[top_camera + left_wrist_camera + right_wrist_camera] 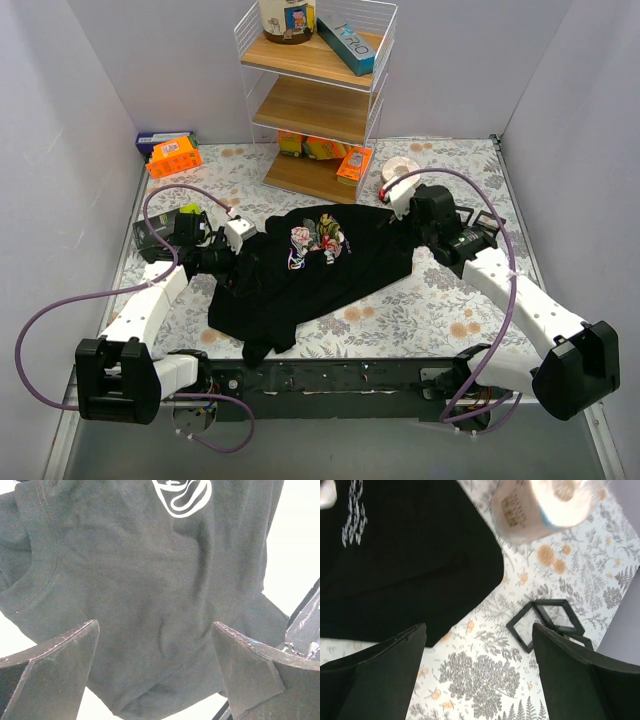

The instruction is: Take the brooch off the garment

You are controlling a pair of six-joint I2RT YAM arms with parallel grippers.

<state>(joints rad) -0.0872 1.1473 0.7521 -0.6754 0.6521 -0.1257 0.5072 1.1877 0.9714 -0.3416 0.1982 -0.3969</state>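
Observation:
The black T-shirt (300,275) lies crumpled mid-table, its rose print (318,238) facing up. A tiny reddish spot (330,257) at the print's lower edge may be the brooch; it is too small to be sure. My left gripper (235,262) is open at the shirt's left edge. In the left wrist view its fingers (65,665) straddle black fabric (150,580) near the collar and white script (182,495). My right gripper (402,212) is open and empty at the shirt's right edge. It hangs over bare tablecloth (479,630) beside the shirt (395,555).
A wire-and-wood shelf (315,90) stands at the back. Orange boxes (173,157) lie back left. A toilet paper roll (403,168) sits near the right gripper and also shows in the right wrist view (540,505). Small black frames (547,622) lie on the floral tablecloth.

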